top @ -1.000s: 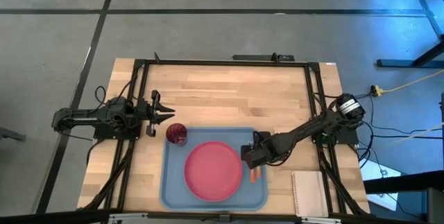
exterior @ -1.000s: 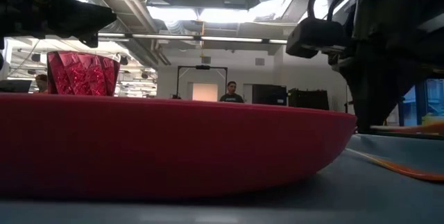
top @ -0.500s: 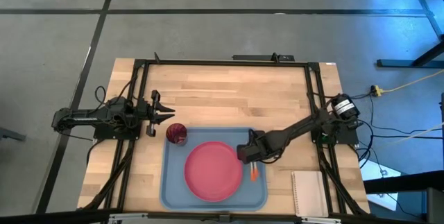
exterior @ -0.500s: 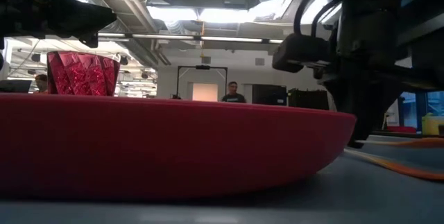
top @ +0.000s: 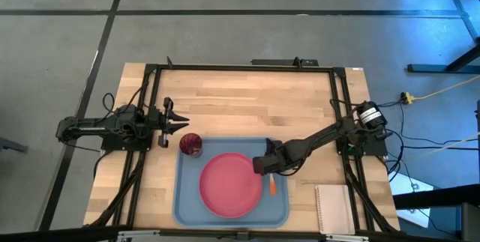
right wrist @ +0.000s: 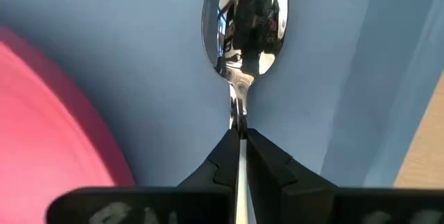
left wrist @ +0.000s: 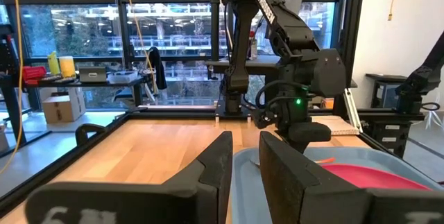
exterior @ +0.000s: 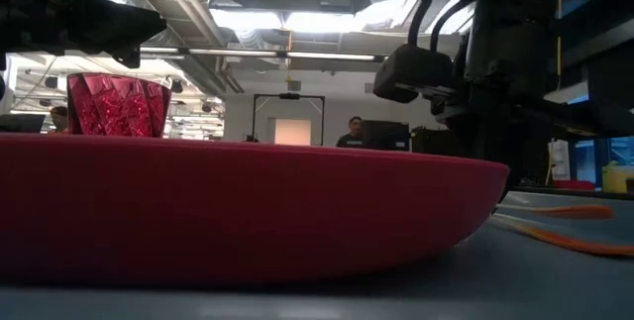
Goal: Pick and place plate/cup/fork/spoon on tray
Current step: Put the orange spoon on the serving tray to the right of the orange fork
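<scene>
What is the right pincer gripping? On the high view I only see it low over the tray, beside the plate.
Observer: The right wrist view shows the right pincer shut on the thin neck of the spoon.
Operator: Is the spoon over the tray?
Observer: Yes, its bowl shows against the blue tray, with the plate just to one side.
Operator: And the cup?
Observer: The low view shows the cup standing upright beyond the plate, with faceted walls.

Table: light wood planks, bordered by a black frame.
Notepad: white, laid at the table's near right corner.
Floor: grey, crossed by dark lines.
Cable: yellow, trailed across the floor at right.
Person: seen far off in the room.
</scene>
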Robot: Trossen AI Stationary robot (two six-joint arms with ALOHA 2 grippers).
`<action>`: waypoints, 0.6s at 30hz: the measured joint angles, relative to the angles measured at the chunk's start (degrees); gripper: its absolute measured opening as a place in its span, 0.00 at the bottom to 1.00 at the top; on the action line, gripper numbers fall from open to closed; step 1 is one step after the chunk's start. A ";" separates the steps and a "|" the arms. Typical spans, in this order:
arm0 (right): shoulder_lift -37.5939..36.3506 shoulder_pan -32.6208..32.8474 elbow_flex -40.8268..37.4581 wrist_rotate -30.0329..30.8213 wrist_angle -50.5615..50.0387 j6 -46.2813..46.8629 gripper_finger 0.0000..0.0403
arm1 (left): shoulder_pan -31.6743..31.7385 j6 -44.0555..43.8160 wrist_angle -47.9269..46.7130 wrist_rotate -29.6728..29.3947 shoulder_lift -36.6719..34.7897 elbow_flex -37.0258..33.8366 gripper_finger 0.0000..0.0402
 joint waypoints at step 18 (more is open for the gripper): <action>-0.92 2.58 3.25 2.01 -9.89 4.16 0.05 | 0.02 -0.02 0.00 0.00 0.00 0.00 0.17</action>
